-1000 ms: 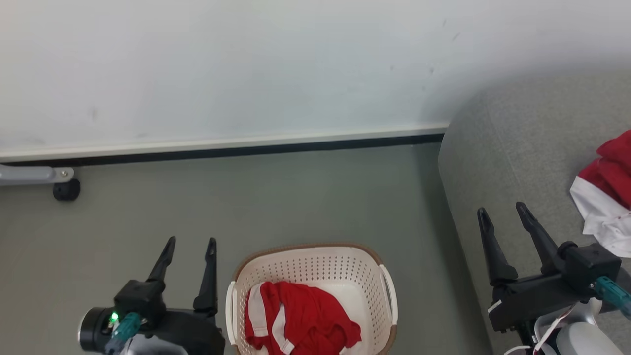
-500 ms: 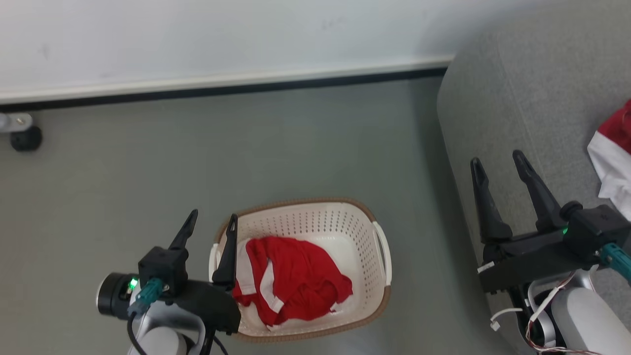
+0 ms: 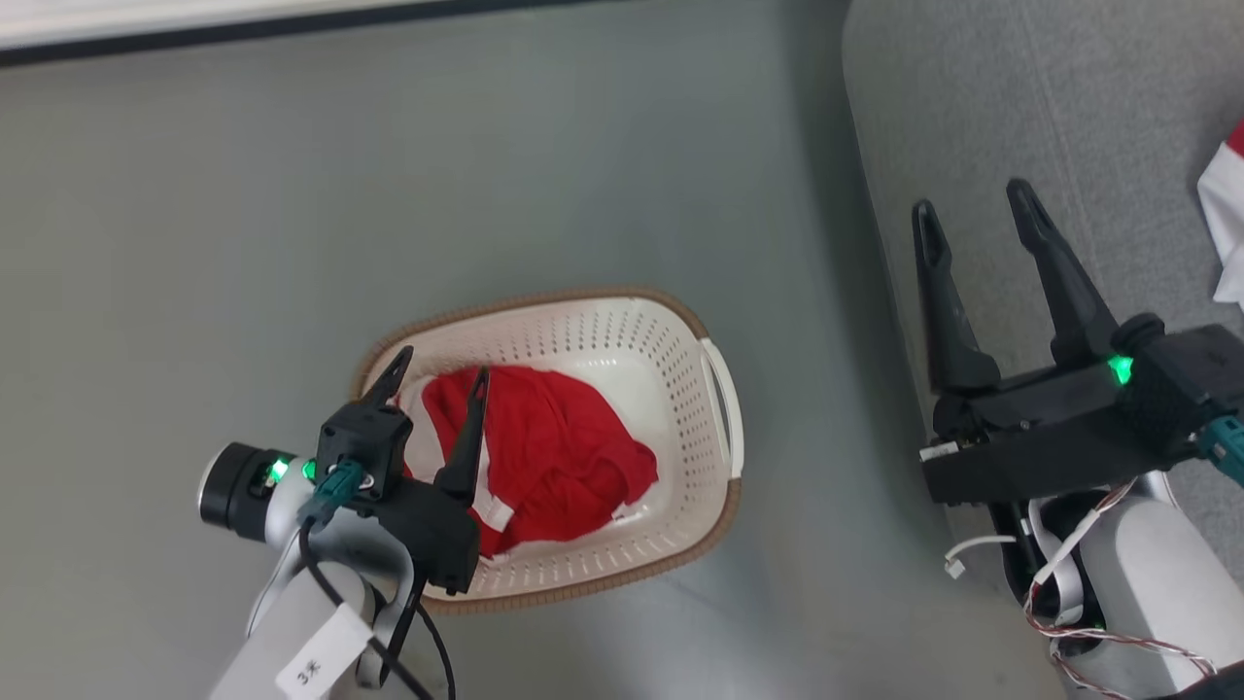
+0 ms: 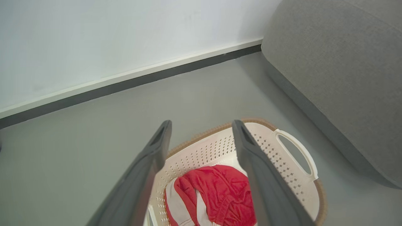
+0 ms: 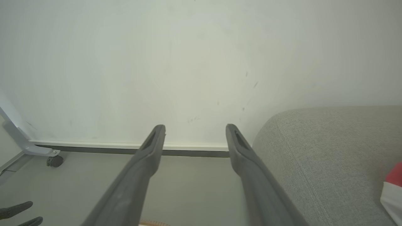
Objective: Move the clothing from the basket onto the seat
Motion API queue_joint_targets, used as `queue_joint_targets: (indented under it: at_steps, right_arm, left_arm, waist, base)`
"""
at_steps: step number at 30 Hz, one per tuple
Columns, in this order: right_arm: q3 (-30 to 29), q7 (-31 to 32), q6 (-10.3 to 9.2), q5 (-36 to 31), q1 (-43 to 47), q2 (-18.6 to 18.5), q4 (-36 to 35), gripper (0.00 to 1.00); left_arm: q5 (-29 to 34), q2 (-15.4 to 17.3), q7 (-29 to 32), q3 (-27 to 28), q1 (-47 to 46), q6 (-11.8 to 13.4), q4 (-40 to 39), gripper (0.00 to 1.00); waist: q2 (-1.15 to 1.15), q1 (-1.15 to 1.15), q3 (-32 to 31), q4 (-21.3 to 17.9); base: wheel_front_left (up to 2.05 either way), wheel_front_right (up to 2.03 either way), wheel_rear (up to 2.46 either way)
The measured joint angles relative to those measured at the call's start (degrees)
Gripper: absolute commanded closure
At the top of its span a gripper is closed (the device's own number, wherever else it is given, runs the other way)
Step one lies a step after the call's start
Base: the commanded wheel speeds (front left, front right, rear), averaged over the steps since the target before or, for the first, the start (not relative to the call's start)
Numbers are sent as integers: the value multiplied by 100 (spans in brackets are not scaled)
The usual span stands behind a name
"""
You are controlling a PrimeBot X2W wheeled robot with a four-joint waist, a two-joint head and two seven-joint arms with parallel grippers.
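Observation:
A crumpled red garment with white stripes (image 3: 554, 452) lies in the cream basket (image 3: 680, 389) on the grey floor. My left gripper (image 3: 439, 367) hangs open over the basket's left side, above the clothing, with nothing between its fingers. From the left wrist, the clothing (image 4: 220, 197) shows between the two open fingers inside the basket (image 4: 292, 175). My right gripper (image 3: 972, 206) stands open and empty above the edge of the grey seat (image 3: 1088, 117). Another red and white garment (image 3: 1226, 219) lies on the seat at the right edge, seen also as the garment (image 5: 392, 188) in the right wrist view.
The wall's dark baseboard (image 3: 194, 41) runs along the far side of the floor. A grey frame leg on a black castor (image 5: 53, 160) stands at the wall to the left. The seat (image 4: 339, 62) rises close to the basket's right handle (image 3: 724, 399).
The head camera has tilted down, so the whole picture slid upward. My left gripper has moved right, from beside the basket to over its left side above the clothing. Both grippers stay open.

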Motion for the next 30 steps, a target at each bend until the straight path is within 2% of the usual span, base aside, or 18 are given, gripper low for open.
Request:
queue_joint_targets:
  at_steps: [7, 21, 30]
  right_arm:
    - [79, 69, 0, -149, -355, 148, -246, 0]
    - [116, 102, 0, -299, -811, 552, -550, 0]
    - [105, -86, 0, -289, -961, 738, -416, 0]
  left_arm:
    - [242, 108, 148, -130, -477, -107, 409, 0]
    - [676, 588, 546, -313, -1357, -350, 1152, 0]
    - [768, 700, 677, -302, -1806, -403, 1657, 0]
  waist:
    - [0, 0, 598, -199]
    - [0, -1, 1791, -688]
    - [0, -1, 2490, -1028]
  base:
    - [0, 0, 0]
    - [0, 0, 0]
    - [0, 0, 0]
